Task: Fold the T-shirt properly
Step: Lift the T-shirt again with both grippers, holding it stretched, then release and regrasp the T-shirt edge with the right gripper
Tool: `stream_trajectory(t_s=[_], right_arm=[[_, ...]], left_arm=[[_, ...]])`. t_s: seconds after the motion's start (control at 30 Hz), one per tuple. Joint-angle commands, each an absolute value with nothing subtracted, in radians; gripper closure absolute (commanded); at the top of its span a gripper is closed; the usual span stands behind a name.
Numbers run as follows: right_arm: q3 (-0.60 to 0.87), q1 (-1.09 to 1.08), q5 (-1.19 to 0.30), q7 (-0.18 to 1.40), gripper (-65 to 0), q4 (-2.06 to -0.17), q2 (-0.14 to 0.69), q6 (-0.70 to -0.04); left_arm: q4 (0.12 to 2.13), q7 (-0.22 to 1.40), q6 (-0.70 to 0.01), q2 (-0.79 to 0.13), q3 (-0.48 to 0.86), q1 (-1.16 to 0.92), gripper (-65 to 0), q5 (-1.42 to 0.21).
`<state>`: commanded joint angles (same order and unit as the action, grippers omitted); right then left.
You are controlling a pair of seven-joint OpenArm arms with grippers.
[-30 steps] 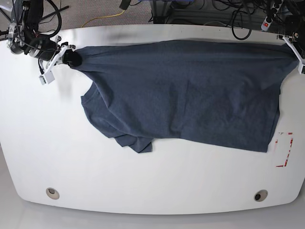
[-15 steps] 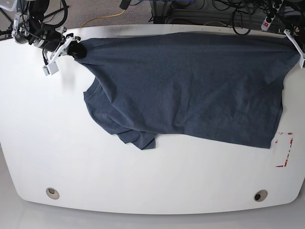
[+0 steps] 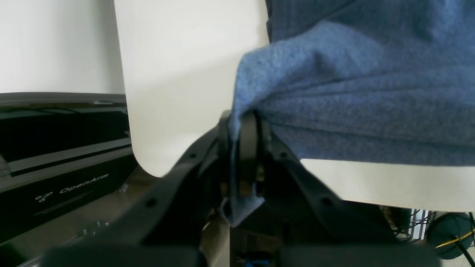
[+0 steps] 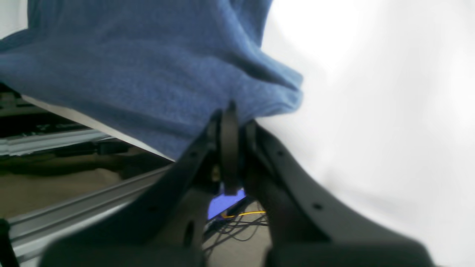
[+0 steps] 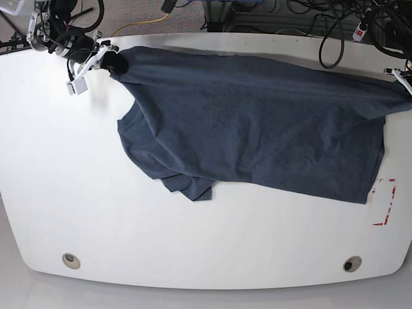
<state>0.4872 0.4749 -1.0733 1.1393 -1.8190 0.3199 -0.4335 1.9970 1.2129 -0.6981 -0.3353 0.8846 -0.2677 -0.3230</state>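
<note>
T-shirt [image 5: 257, 122] is spread plain side up across the far half of the white table [image 5: 77, 193]; one sleeve is bunched at the near left. Left gripper [image 3: 245, 122] is clamped on one far corner; right gripper [image 4: 230, 115] is pinched on the opposite far corner; fabric is held taut between them.

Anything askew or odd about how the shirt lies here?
Yes. The T-shirt hangs stretched between the two end effectors at the table's far edge, and its near-left part is bunched and folded under instead of lying flat.

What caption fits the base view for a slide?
Both grippers, right gripper and left gripper, hold the T-shirt stretched over the white table.
</note>
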Motion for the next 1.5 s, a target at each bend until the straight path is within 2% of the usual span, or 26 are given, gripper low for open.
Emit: stream_trajectory(t_s=[0.07, 0.2, 0.57, 0.87, 0.93, 1.03, 1.17, 1.2, 1.33, 1.5], right_arm=[[0.487, 0.441, -1.059, 1.139, -2.7, -1.807, 0.292, -0.429], [0.483, 0.344, -0.989, 1.139, -2.9, -1.784, 0.274, -0.387], [0.463, 0.077, -0.96, 1.139, -2.9, -1.58, 0.285, -0.386], [0.44, -0.14, -0.894, 1.133, -4.4, -1.42, 0.275, -0.386], [0.44, -0.156, -0.894, 1.133, -10.0, -1.411, 0.275, -0.386], [0.444, -0.143, -0.901, 1.139, -27.0, -1.445, 0.275, -0.386], [0.449, -0.051, -0.989, 1.136, -43.9, -1.492, 0.275, -0.386], [0.449, -0.024, -1.013, 1.136, -46.3, -1.506, 0.275, -0.386], [0.449, 0.085, -1.07, 1.138, -47.1, -1.561, 0.272, -0.38], [0.44, 0.22, -1.073, 1.139, -47.1, -1.661, 0.205, -0.378]], left_arm=[[1.997, 1.213, -0.698, -0.335, 0.885, -0.266, 0.0, -0.323], [1.997, 1.213, -0.698, -0.335, 0.883, -0.266, 0.0, -0.323], [1.971, 1.213, -0.698, -0.351, 0.877, -0.173, 0.0, -0.321], [1.957, 1.213, -0.698, -0.343, 0.762, -0.041, 0.0, -0.153], [1.956, 1.213, -0.698, -0.343, 0.753, -0.031, 0.0, -0.151], [1.956, 1.213, -0.698, -0.343, 0.75, -0.027, 0.0, -0.151], [1.954, 1.213, -0.698, -0.343, 0.75, -0.013, 0.0, -0.153], [1.954, 1.213, -0.698, -0.343, 0.75, -0.008, 0.0, -0.151], [1.954, 1.213, -0.698, -0.343, 0.75, -0.007, 0.0, -0.151], [1.952, 1.213, -0.698, -0.343, 0.75, -0.007, 0.0, -0.151]])
